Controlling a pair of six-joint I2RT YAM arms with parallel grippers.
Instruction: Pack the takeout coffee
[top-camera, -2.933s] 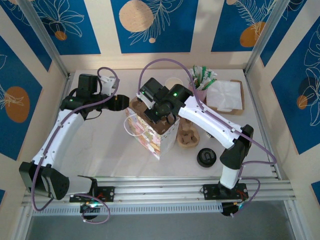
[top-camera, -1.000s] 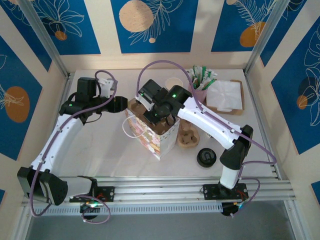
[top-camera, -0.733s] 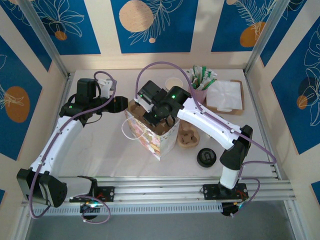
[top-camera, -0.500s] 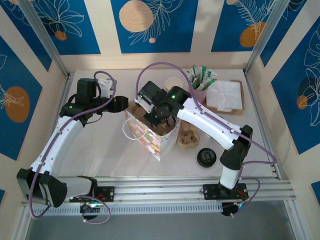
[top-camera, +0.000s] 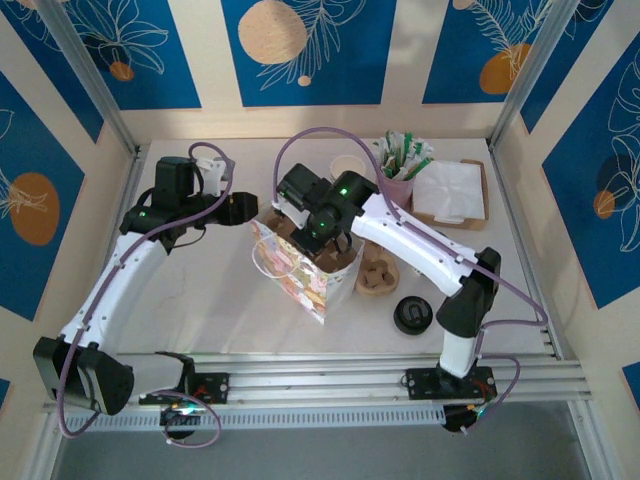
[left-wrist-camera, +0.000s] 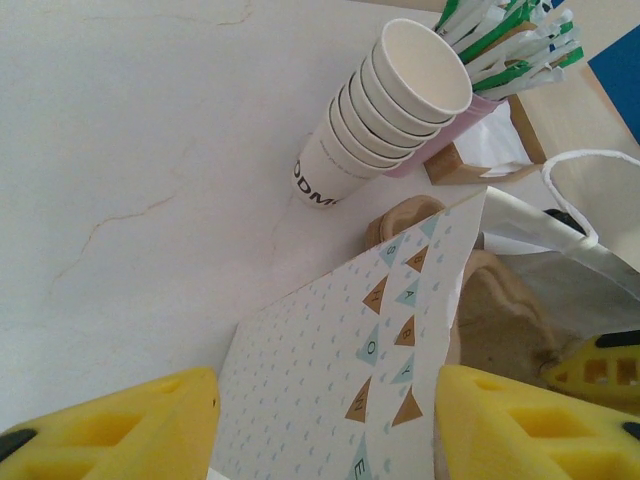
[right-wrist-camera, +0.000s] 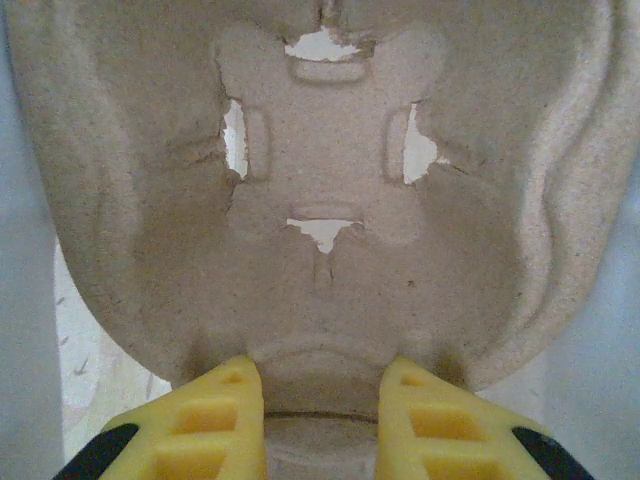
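While clamping brown moulded-pulp cup carrier (right-wrist-camera: 320, 200) inside patterned paper bag (top-camera: 300, 282) with right gripper (right-wrist-camera: 322, 390), left gripper (left-wrist-camera: 322, 395) spread open astride bag wall. Black-lidded cream paper cup (top-camera: 412, 314) well apart from both, toward the front, right of the bag. Light, crushable: grasp mid-wall, gently.

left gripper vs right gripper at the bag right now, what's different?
The left gripper stands open wide, the paper bag's patterned wall in the gap; the right gripper is shut on a pulp cup carrier.
The left gripper sits outside the bag at its far left corner; the right gripper reaches down into the bag's mouth.
Shared: both are yellow-tipped and at the same bag.
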